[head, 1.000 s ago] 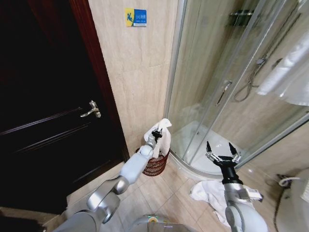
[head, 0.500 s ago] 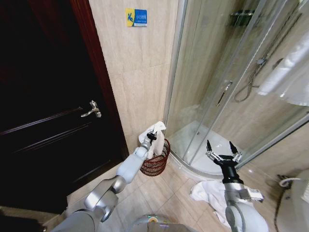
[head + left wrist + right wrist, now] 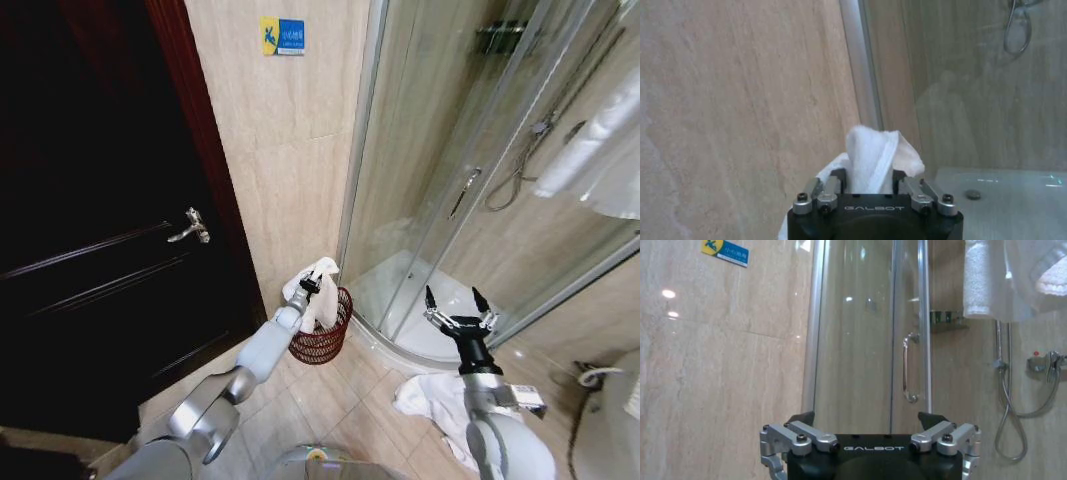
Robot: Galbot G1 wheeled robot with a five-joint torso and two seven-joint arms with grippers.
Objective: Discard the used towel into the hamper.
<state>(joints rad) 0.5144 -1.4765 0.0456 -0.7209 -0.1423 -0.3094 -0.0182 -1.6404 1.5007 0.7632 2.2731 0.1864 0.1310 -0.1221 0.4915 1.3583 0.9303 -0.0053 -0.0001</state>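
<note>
**Towel held over hamper, release under way**

While the left gripper hangs just above the hamper, its fingers are loosening on a bunched fold of the white towel; the rest of the cloth drapes down onto the hamper's near-left rim. The hamper sits on the tile floor at the foot of the wall, just left of the shower enclosure. In the left wrist view the towel sticks up between the opening fingers. The right gripper is parked to the right, near the shower base, spread wide open and holding nothing.

Handling, as a judgement: the towel looks soft, light and limp, so a pinch on a fold holds it fine, but it could snag on the rim or slump outside. The hamper looks light and could tip if nudged.

Hard to make out: the hamper's inside, how much cloth is already in, and its base behind the left arm. Another white cloth lies on the floor, partly hidden by the right arm.
</note>
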